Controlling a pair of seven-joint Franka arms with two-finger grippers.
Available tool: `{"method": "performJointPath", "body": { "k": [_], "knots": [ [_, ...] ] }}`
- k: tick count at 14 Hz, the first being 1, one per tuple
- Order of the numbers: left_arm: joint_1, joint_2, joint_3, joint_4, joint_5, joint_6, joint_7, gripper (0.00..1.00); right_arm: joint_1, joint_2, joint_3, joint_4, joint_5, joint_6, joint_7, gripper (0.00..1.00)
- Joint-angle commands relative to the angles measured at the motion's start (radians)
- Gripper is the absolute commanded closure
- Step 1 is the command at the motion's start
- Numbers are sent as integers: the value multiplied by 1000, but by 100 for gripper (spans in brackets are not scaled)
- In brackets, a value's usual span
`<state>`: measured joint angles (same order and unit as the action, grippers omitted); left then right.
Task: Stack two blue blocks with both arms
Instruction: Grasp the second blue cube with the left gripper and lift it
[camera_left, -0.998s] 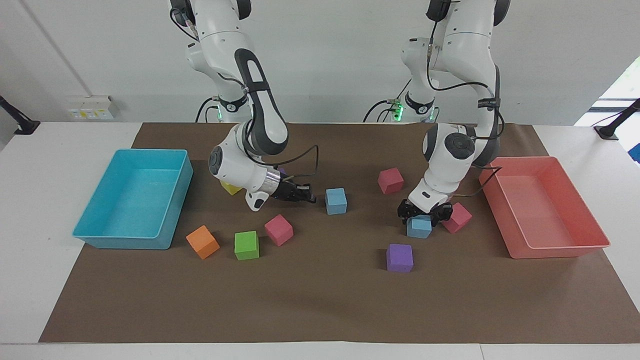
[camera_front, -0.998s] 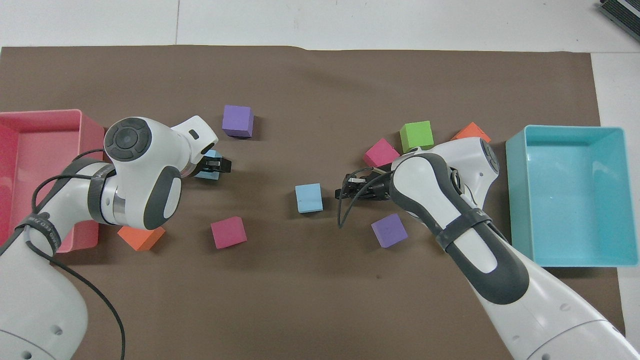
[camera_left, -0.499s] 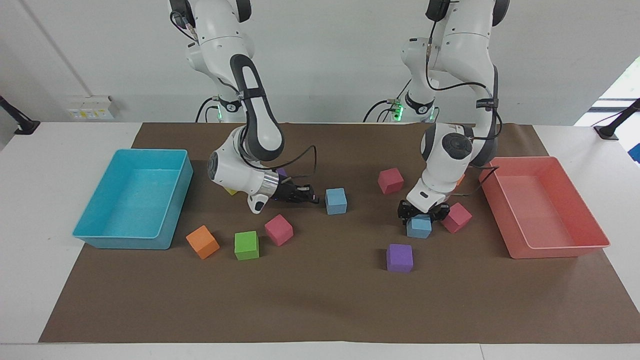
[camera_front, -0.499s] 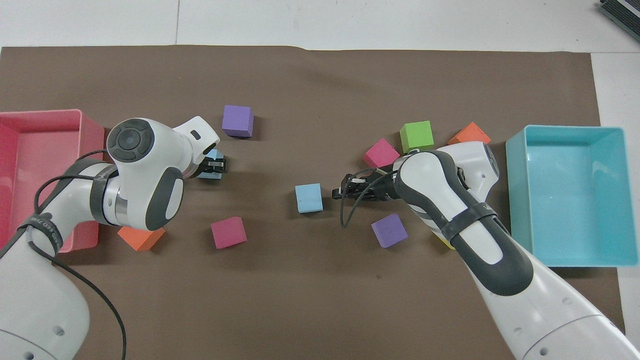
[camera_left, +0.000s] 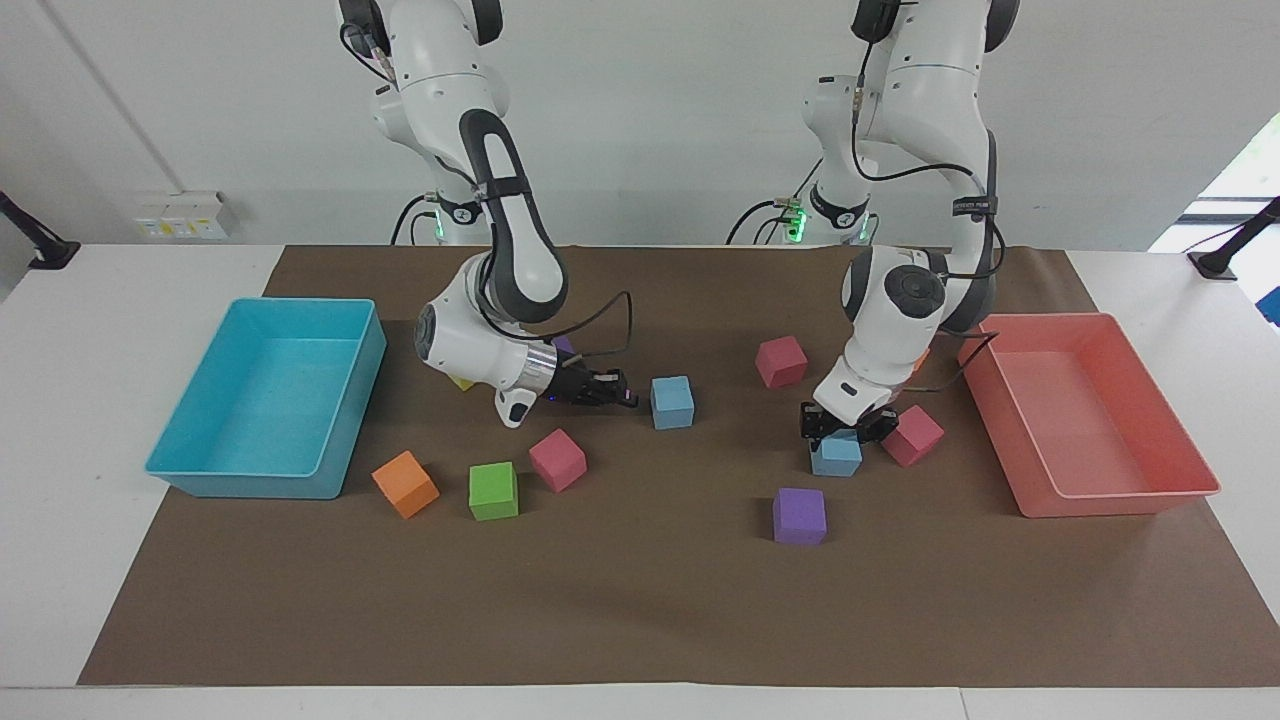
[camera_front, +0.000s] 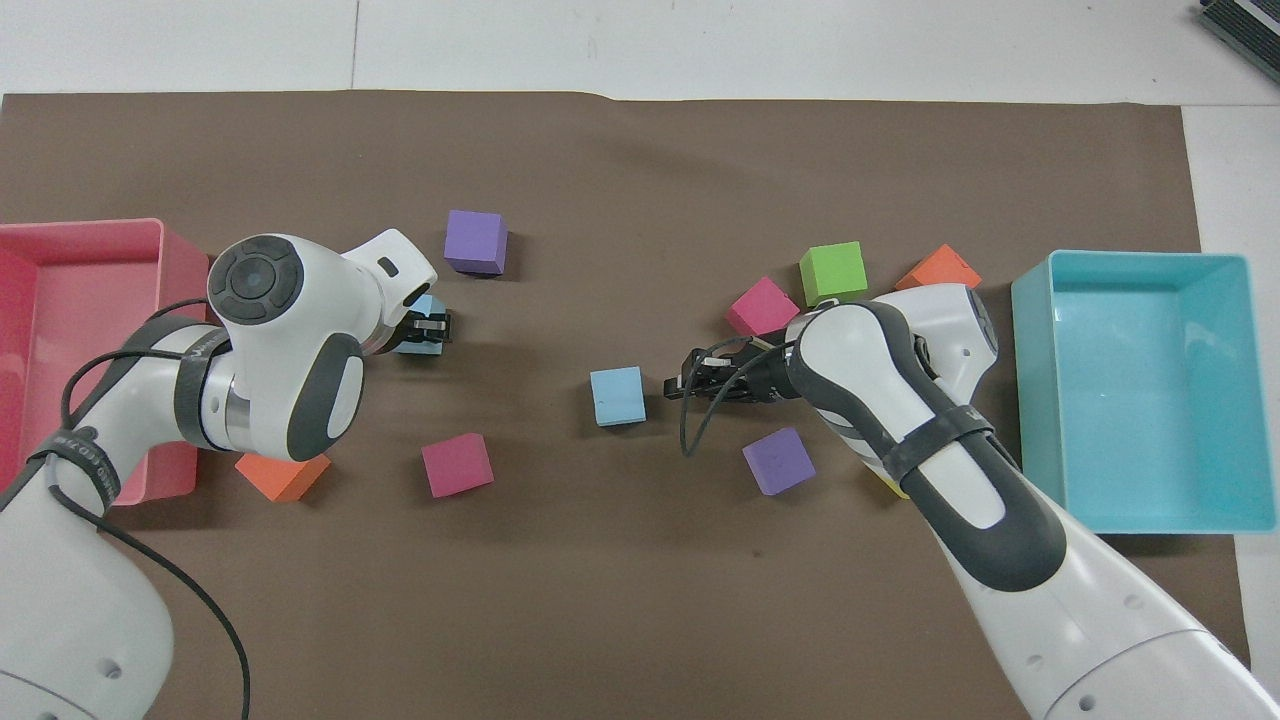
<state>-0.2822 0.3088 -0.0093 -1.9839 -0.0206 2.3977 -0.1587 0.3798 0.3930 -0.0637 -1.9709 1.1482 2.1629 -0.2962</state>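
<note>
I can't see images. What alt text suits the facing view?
The left pincer sits down over one blue block beside a pink bin; the right pincer points sideways at the other blue block, among scattered coloured cubes.

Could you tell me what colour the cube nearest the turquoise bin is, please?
Orange cube; clearest in the facing view.

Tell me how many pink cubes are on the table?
3. One lies beside the green cube. One lies nearer the robots, toward the left arm's end. One lies beside the red bin. The arms may hide others.
</note>
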Motion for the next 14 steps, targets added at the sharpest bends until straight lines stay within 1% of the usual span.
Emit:
{"method": "performJointPath", "body": {
  "k": [1, 3, 4, 7, 10, 12, 14],
  "knots": [
    [-22, -72, 17, -18, 17, -57, -38, 74, -15, -2, 5, -11, 31, -11, -43, 100],
    [-52, -88, 17, -1, 19, -106, -56, 74, -16, -5, 5, -26, 31, -11, -52, 100],
    [-75, -88, 18, 7, 21, -121, -99, 74, -18, -6, 5, -29, 31, -12, -53, 100],
    [-146, -89, 17, 26, 88, -162, -266, 73, -22, -8, 5, -34, 30, -15, -57, 100],
    [-221, -89, 12, 48, 90, -187, -381, 73, -33, -10, 5, -37, 30, -31, -70, 100],
    [-264, -83, 8, 85, 82, -222, -429, 74, -33, -10, 5, -37, 30, -29, -70, 100],
    [-276, -73, 6, 135, 71, -252, -470, 74, -33, -10, 5, -37, 30, -26, -70, 100]
  ]
}}
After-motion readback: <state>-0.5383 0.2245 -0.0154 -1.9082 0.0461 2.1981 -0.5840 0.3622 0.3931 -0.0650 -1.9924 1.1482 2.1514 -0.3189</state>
